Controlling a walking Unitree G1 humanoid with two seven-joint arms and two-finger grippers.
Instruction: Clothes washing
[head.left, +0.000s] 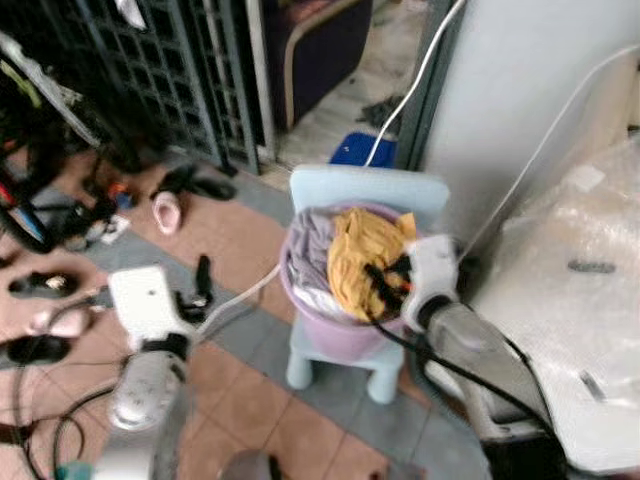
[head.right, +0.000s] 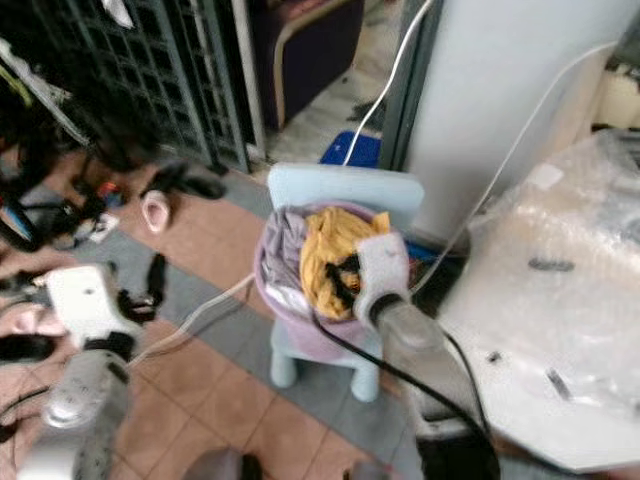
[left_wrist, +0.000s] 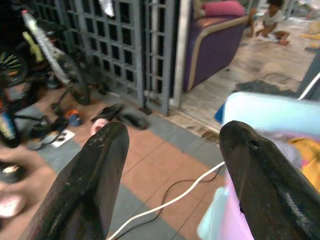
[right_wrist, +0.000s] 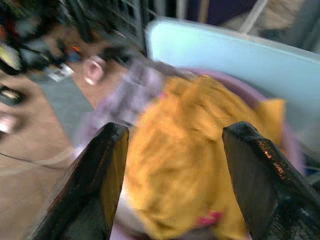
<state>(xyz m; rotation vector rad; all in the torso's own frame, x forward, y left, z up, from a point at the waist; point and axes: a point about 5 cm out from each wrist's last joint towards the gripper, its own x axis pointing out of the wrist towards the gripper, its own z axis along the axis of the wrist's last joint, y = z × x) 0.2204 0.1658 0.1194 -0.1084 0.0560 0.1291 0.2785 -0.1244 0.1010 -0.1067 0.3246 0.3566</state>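
Right gripper (right_wrist: 170, 175) fingers spread wide, nothing between them, poised just over the crumpled yellow garment (head.left: 362, 255) on top of the load. Left gripper (left_wrist: 172, 180) also spread wide and empty, held off to the left of the basin, over the tiled floor (head.left: 240, 400). Yellow garment sits in a round lilac plastic basin (head.left: 335, 335), next to a bundled grey-lilac cloth (head.left: 312, 245). Basin rests on a small pale-blue plastic child's chair (head.left: 365, 190). White cable (left_wrist: 170, 200) trails across the tiles beside the chair. Further left: scattered sandals (head.left: 195, 185), bicycle (left_wrist: 50, 55). Behind: dark metal grille gate (left_wrist: 125, 45), purple sofa (left_wrist: 215, 35) beyond it.
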